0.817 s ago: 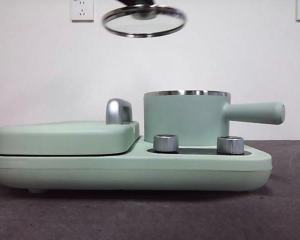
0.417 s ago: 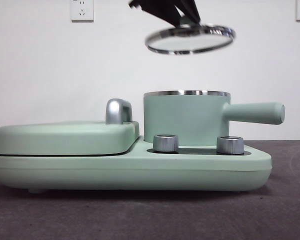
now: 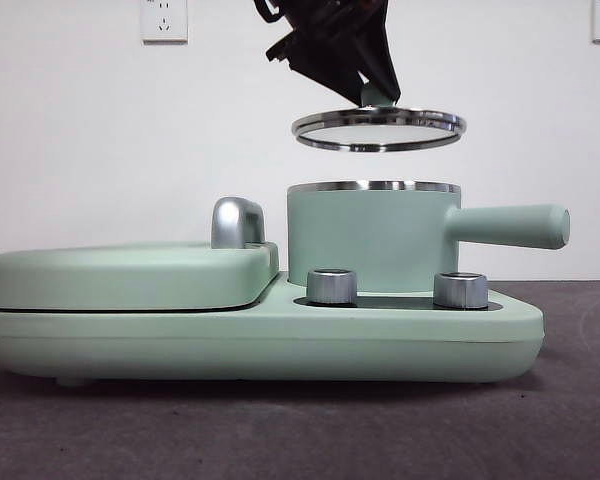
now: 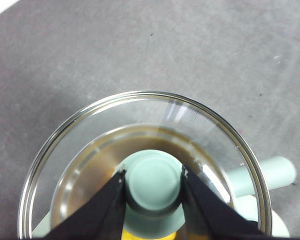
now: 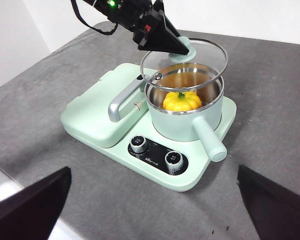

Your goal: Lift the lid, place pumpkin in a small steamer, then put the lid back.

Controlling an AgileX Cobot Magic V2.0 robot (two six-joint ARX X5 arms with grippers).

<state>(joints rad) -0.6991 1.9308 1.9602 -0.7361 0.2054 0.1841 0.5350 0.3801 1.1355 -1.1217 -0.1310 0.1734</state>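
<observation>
My left gripper (image 3: 377, 98) is shut on the mint-green knob (image 4: 154, 181) of the lid (image 3: 378, 130). It holds the lid level a short way above the small steamer (image 3: 370, 240), roughly centred over it and not touching the rim. The right wrist view shows the lid (image 5: 185, 57) over the open pot (image 5: 182, 125) and the yellow pumpkin (image 5: 182, 101) lying inside. The pumpkin is hidden by the pot wall in the front view. My right gripper (image 5: 154, 172) is open and empty, well back from the appliance.
The steamer stands on a wide mint-green base (image 3: 280, 345) with two silver knobs (image 3: 332, 286). A flat griddle cover (image 3: 130, 275) with a chrome handle (image 3: 235, 222) lies beside the pot. The pot's long handle (image 3: 510, 225) sticks out sideways. Grey tabletop (image 5: 270, 100) surrounds it.
The lid has moved right and down, from high and tilted beside the pot to level just above it. The left gripper has come into view with it.
</observation>
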